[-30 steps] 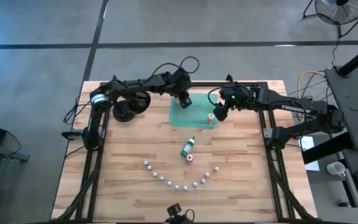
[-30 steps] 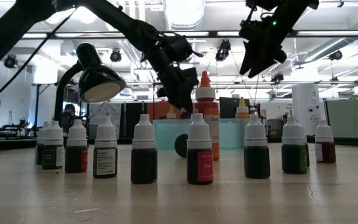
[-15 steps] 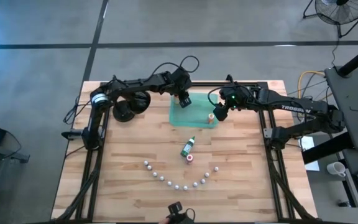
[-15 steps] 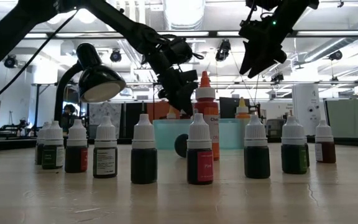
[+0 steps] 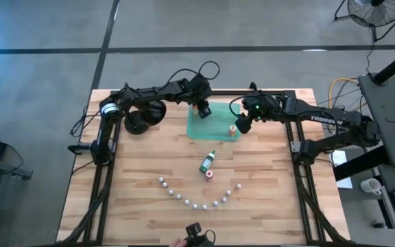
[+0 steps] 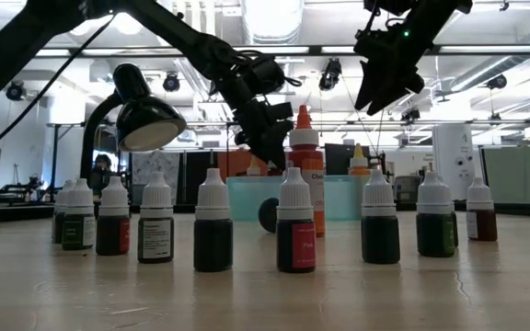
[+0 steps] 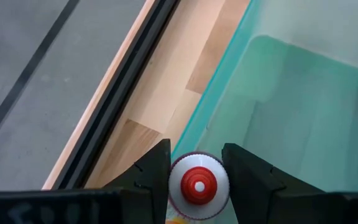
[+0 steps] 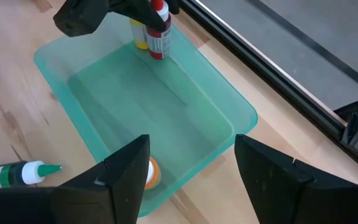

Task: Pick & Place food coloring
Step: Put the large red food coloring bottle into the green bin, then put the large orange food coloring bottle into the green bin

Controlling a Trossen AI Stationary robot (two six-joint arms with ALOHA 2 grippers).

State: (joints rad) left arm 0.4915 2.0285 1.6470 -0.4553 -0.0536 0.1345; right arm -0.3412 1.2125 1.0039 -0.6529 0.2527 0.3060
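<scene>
Pale wooden planks make up the table (image 5: 142, 199), and everything on it can be placed from the translucent green tray (image 5: 214, 127) that sits toward its far edge. A black desk lamp (image 5: 142, 118) stands on the wood just to the left of the tray. The left gripper (image 5: 202, 110) hangs over the tray's far left corner with its fingers (image 7: 151, 171) a little apart on either side of the white-and-red cap of a red-capped bottle (image 8: 159, 31); that bottle stands upright inside the tray corner, and I cannot tell whether the fingers actually press on it. The right gripper (image 5: 243, 124) hovers above the tray's right end with its fingers (image 8: 263, 171) spread wide and nothing between them. Below it, an orange-capped bottle (image 5: 232, 130) stands upright in the tray's near right corner. On the bare wood near the tray's front edge a green bottle (image 5: 208, 161) lies on its side, and just beside it stands a pink-capped bottle (image 5: 210, 175). Farther from the tray, toward the table's near edge, the small white-capped bottles (image 5: 195, 204) stand in a shallow curved row, each apart from its neighbour.
</scene>
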